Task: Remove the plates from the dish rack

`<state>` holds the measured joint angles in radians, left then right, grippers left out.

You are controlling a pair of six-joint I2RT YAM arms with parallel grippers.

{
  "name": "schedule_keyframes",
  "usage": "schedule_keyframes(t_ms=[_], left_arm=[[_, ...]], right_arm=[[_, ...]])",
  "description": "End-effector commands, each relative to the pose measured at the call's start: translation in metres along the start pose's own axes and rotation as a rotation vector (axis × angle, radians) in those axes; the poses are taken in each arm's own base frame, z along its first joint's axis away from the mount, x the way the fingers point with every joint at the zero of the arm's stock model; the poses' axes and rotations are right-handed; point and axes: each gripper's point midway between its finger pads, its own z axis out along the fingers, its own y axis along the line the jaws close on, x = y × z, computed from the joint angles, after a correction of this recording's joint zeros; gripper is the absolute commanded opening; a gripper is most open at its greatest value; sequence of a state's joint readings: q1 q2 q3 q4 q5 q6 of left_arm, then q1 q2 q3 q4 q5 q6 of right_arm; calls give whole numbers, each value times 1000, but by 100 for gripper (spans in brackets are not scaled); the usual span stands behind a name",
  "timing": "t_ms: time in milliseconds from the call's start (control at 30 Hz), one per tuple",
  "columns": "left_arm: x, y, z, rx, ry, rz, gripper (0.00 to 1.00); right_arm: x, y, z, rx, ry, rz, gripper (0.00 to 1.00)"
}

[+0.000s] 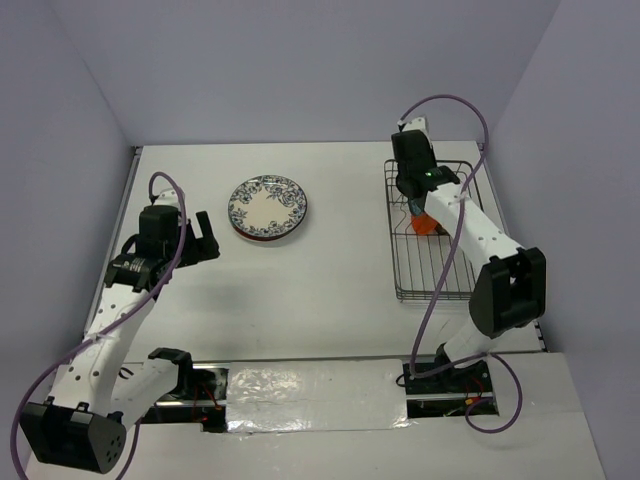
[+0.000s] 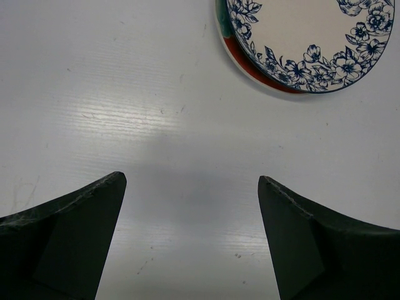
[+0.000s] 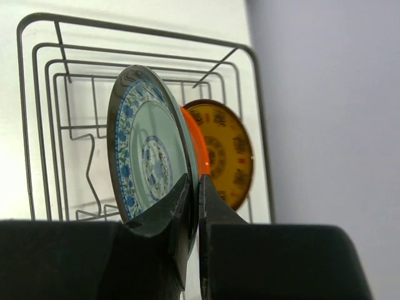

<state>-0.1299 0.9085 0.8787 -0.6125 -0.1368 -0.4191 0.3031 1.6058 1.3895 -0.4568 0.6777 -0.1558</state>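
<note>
A white plate with a dark-blue floral rim [image 1: 267, 207] lies on top of a stack left of the table's centre. In the left wrist view the floral plate [image 2: 312, 34] covers a teal-and-red plate [image 2: 245, 62]. My left gripper [image 1: 205, 238] [image 2: 190, 181] is open and empty over bare table, left of the stack. The dark wire dish rack [image 1: 403, 280] [image 3: 37, 94] stands at the right. My right gripper [image 1: 411, 205] [image 3: 195, 181] is shut on the rim of an upright small teal plate [image 3: 147, 156]. A yellow-orange plate [image 3: 228, 153] [image 1: 426, 224] stands just behind it.
Grey walls close in the table on the left, back and right; the right wall is close to the rack. The right arm's purple cable [image 1: 440, 290] hangs across the rack's near half. A foil-covered strip [image 1: 310, 395] runs between the arm bases.
</note>
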Motion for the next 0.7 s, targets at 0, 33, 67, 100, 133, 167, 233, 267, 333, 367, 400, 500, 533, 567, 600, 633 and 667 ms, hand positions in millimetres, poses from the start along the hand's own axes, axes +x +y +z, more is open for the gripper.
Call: schedule_keyframes(t_ms=[0, 33, 67, 100, 133, 167, 233, 267, 333, 367, 400, 500, 533, 567, 600, 633, 667], left_arm=[[-14, -3, -2, 6, -45, 11, 100], [-14, -3, -1, 2, -43, 10, 100], [-13, -2, -1, -1, -40, 10, 100], [-13, -2, -1, -1, -39, 11, 100], [-14, -1, -1, -8, -43, 7, 99], [-14, -1, -1, -10, -41, 8, 100], [-14, 1, -2, -19, -44, 4, 100], [-14, 3, -2, -30, -44, 2, 99], [-15, 5, -3, -41, -50, -2, 100], [-17, 6, -5, -51, -58, -6, 100], [-18, 7, -6, -54, -63, -8, 100], [-20, 10, -9, -69, -80, -16, 100], [-21, 11, -10, -70, -85, -19, 99], [-22, 10, -10, -68, -89, -20, 100], [-21, 10, -11, -66, -90, -19, 100], [-22, 11, -11, -67, -92, -21, 99], [-21, 11, -11, -69, -91, -20, 99]], right_arm=[[-37, -38, -41, 109, -92, 16, 0], [-45, -45, -53, 126, -116, 27, 0], [-48, -54, -60, 144, -127, 40, 0], [-55, -56, -70, 146, -151, 50, 0], [-59, -61, -80, 164, -166, 61, 0], [-67, -71, -97, 162, -201, 88, 0], [-77, -64, -119, 98, -260, 117, 0], [-82, -67, -136, 53, -297, 145, 0], [-90, -32, -160, -183, -362, 189, 0], [-88, -23, -175, -297, -385, 252, 0], [-85, -8, -184, -401, -397, 264, 0], [-66, 52, -219, -792, -426, 328, 0], [-60, 67, -227, -885, -423, 339, 0], [-43, 99, -237, -1047, -408, 321, 0], [-34, 112, -242, -1121, -380, 363, 0], [-27, 123, -243, -1173, -363, 384, 0], [-12, 142, -240, -1240, -322, 430, 0]])
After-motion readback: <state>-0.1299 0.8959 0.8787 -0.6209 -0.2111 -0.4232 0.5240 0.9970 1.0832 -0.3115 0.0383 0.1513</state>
